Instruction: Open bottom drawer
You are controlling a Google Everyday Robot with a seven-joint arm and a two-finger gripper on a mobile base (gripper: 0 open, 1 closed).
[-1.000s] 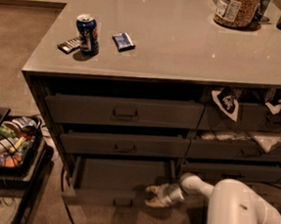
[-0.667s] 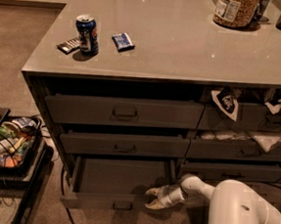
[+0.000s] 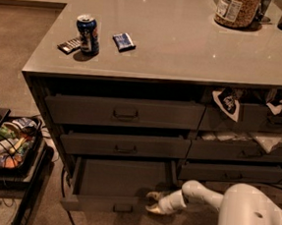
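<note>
The bottom right edge cuts off the arm (image 3: 250, 220), whose gripper (image 3: 152, 202) is beside the bottom drawer (image 3: 118, 177).

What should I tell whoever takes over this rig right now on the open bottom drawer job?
The gripper is low, at the right end of the front of the bottom drawer. Whether it has a hold there cannot be judged from this view.
The bottom drawer is pulled well out of the left stack, its dark bare inside showing and its centre handle free.
Done: the drawer looks open.
Left: probably only a further pull if full travel is wanted, then back the gripper away without bumping the front.
</note>
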